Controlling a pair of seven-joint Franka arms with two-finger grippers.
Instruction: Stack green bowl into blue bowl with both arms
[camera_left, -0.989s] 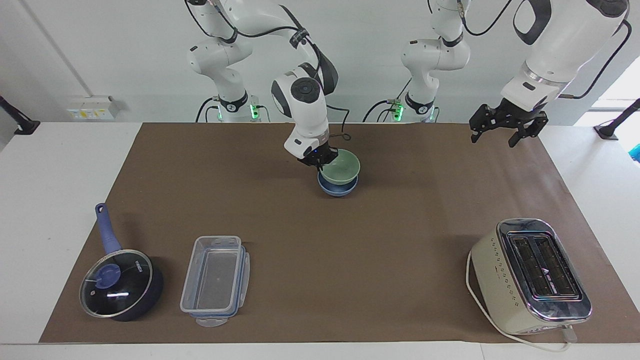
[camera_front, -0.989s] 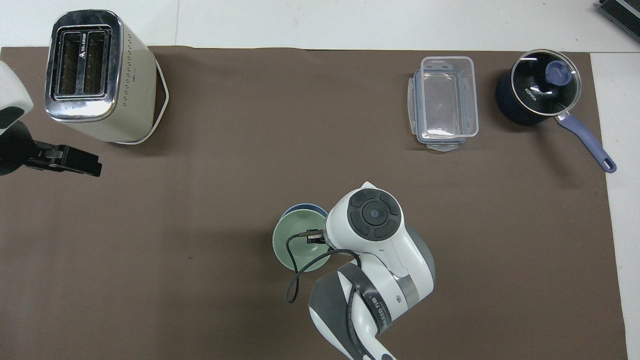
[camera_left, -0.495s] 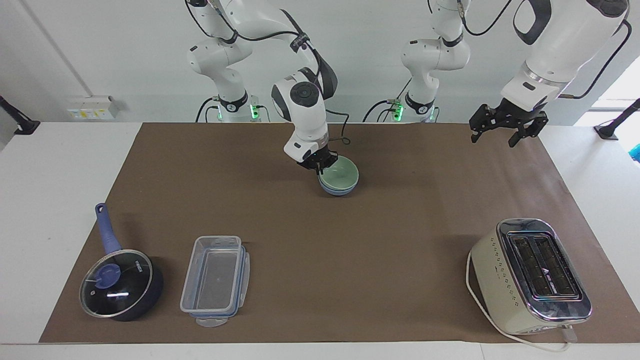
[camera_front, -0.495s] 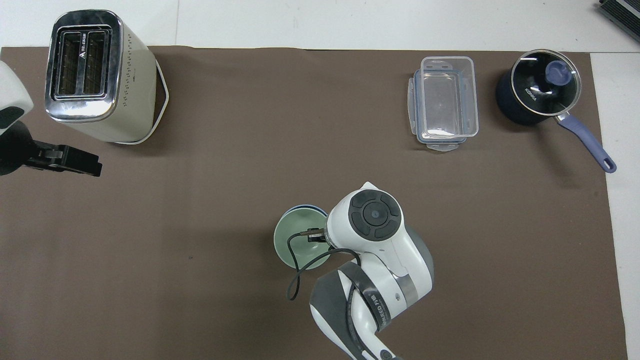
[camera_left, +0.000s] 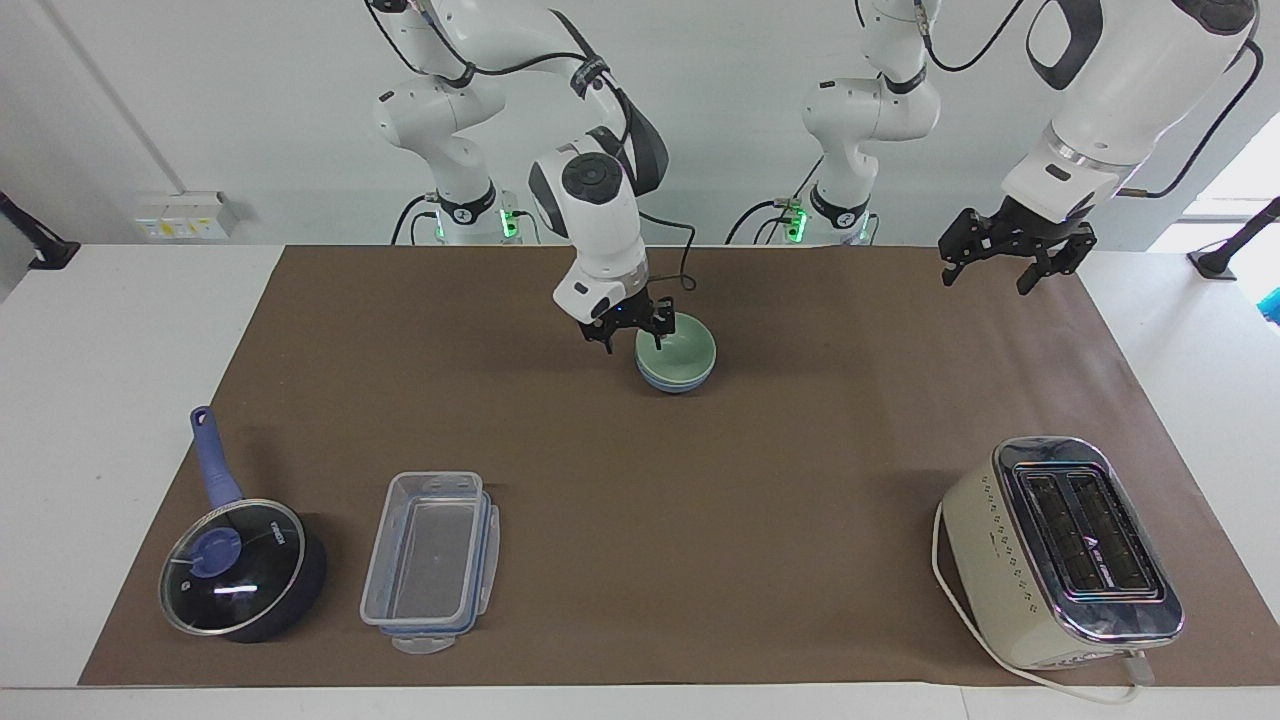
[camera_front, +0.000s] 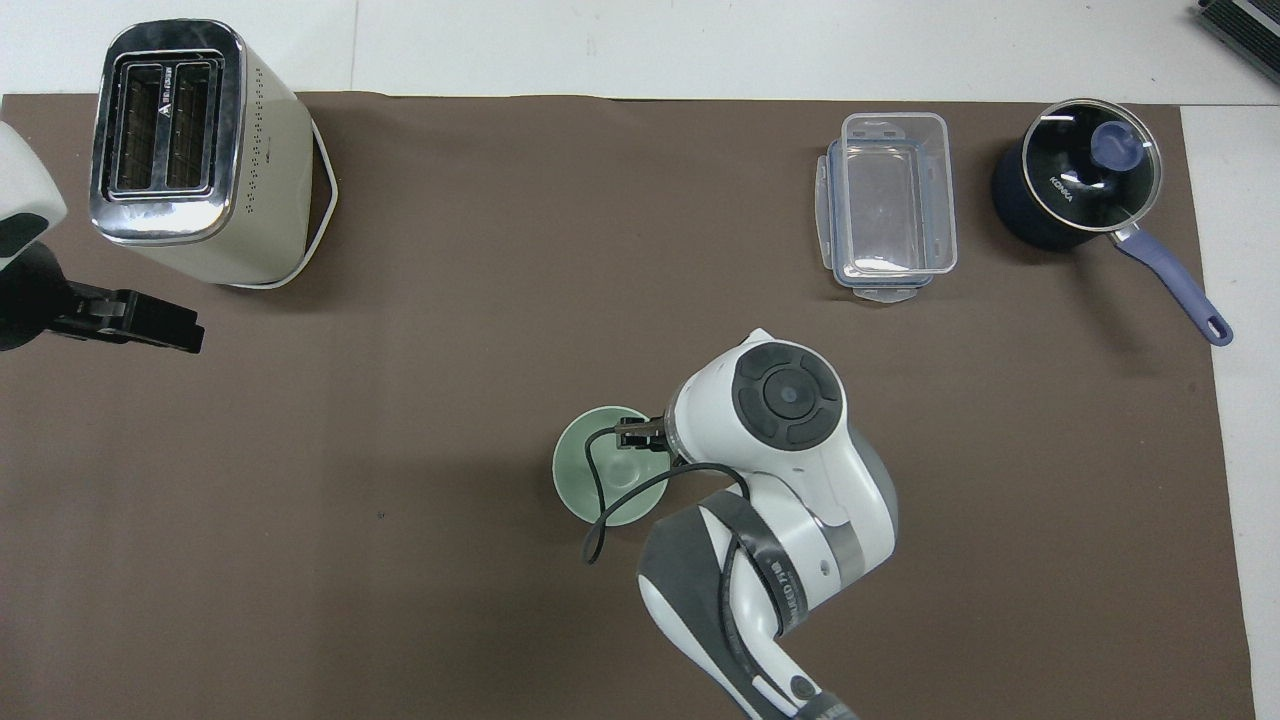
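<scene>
The green bowl (camera_left: 682, 348) sits nested in the blue bowl (camera_left: 678, 383) on the brown mat, near the robots at mid table. Only a thin band of the blue bowl shows under it. In the overhead view the green bowl (camera_front: 598, 485) covers the blue bowl. My right gripper (camera_left: 636, 330) is open at the bowl's rim, on the side toward the right arm's end, and holds nothing. In the overhead view its wrist hides most of the right gripper (camera_front: 638, 437). My left gripper (camera_left: 988, 274) waits open and empty in the air over the left arm's end of the mat; it also shows in the overhead view (camera_front: 140, 322).
A cream and chrome toaster (camera_left: 1065, 545) stands far from the robots at the left arm's end. A clear plastic container (camera_left: 430, 560) and a dark blue saucepan with a glass lid (camera_left: 240, 570) lie far from the robots at the right arm's end.
The green bowl went down from a tilt above the blue bowl to sit nested in it. My right gripper let go of it, opened and drew slightly aside. The left arm has not moved.
</scene>
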